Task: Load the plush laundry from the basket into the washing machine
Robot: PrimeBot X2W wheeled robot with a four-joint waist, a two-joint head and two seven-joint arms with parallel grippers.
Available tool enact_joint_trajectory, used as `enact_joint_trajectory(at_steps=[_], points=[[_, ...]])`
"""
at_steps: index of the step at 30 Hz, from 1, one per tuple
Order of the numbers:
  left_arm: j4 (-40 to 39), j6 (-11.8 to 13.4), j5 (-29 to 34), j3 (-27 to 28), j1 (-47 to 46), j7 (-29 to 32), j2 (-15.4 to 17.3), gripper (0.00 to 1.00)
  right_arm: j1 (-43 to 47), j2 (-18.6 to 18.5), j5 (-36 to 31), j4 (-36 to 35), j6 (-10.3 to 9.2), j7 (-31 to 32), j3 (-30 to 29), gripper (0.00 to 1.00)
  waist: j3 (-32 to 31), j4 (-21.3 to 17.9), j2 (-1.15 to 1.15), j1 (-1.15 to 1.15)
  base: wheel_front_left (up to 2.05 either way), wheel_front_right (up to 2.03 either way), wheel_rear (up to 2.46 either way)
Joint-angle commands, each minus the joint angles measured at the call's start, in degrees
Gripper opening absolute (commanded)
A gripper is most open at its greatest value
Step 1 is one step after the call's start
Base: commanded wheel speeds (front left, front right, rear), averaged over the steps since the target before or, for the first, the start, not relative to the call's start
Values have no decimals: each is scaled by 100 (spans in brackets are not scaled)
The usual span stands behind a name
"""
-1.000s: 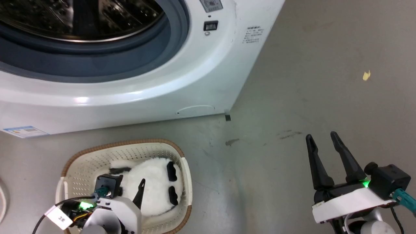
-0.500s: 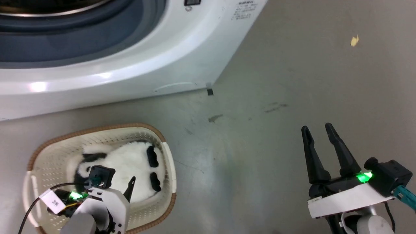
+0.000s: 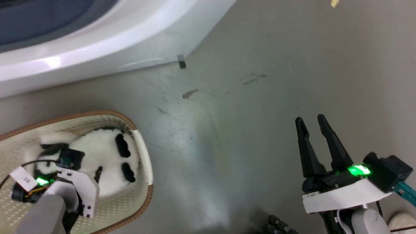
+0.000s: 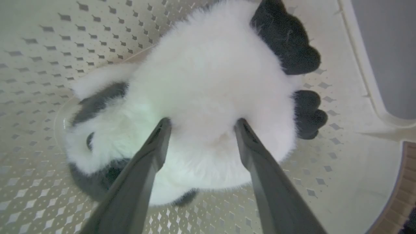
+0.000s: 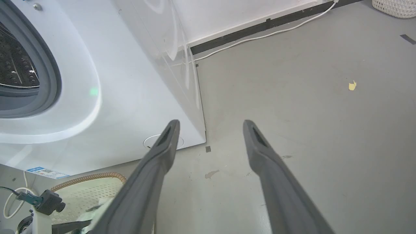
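Grey floor (image 3: 260,48), scuffed; yellow scrap (image 5: 352,85); white cable (image 5: 282,31) along black skirting (image 5: 227,38); white wall (image 5: 227,13).

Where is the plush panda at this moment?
The panda lies inside the basket, at the head view's lower left, under the open left gripper.

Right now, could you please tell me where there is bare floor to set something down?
The widest free patch is the floor between the basket rim and the right gripper, up to the washing machine. Toward the yellow scrap it is bare too. The basket is crowded: the plush panda fills its middle, with the open left gripper over it.
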Motion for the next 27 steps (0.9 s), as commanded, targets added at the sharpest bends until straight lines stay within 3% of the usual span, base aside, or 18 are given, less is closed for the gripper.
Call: enact_joint_trajectory(at_steps=[1,10,12,19,27], points=[[151,-23,-81,-99,-188,28,76,100,-123,11,101,-43,-3,-74,25,100,191,-131,0,0,0,0,0],[722,-86,-283,-475,-659,191,266,100,-165,13,407,-57,-4,-181,132,100,639,-323,0,0,0,0,0],[843,-105,-373,-557,-718,236,300,0,-181,13,462,-41,-4,-205,169,100,702,-381,0,0,0,0,0],[1265,-91,-738,-654,-783,-210,438,0,-300,14,707,65,-4,-289,215,100,680,-594,0,0,0,0,0],[1429,-72,-898,-707,-670,-915,13,0,-226,14,480,272,-4,-314,-129,100,-154,-170,0,0,0,0,0]])
